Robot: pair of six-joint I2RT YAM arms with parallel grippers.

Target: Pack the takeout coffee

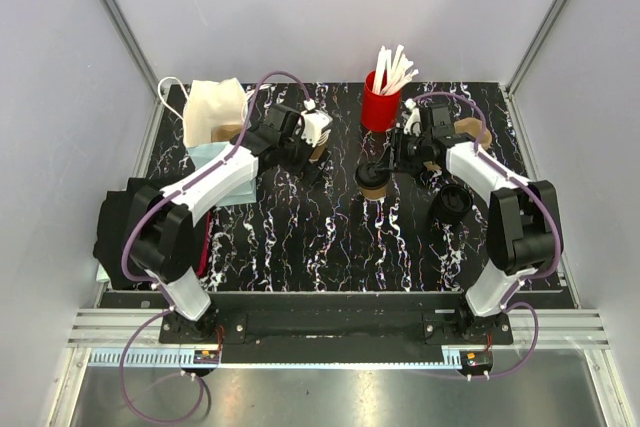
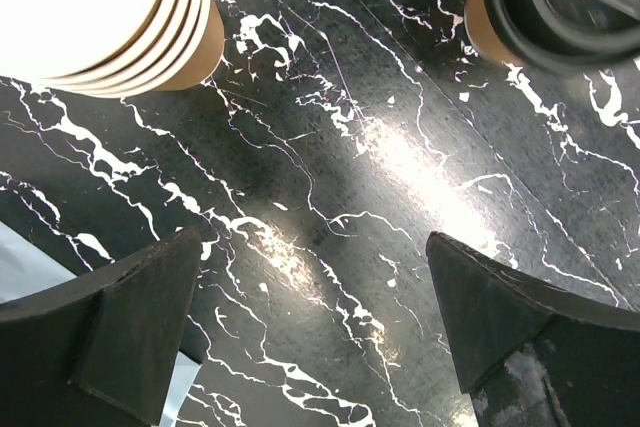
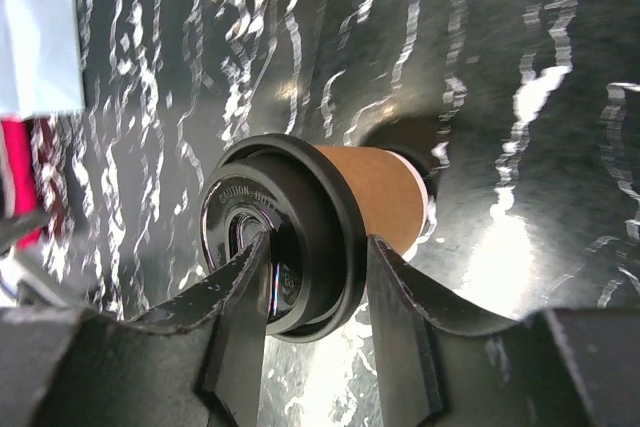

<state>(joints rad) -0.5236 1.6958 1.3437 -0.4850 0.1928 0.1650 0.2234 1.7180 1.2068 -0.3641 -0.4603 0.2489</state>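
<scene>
Kraft paper makes the cup (image 3: 375, 192) light and easily crushed; it stands on the desk (image 1: 300, 247) at the centre of the top view, with the black lid (image 3: 300, 237) over its mouth. The right hand (image 3: 315, 247) pinches the lid's edge, while the left hand (image 2: 312, 247), left of centre, gapes wide over bare desk. The stiff lid rim is probably the safest hold, though the plastic looks slippery.

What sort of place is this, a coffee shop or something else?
Probably a robot test booth, not a shop: plain white walls, two robot arms bolted to a metal rail, and coffee props on a marbled tabletop, a lidded coffee cup and a red cup of sticks.
</scene>
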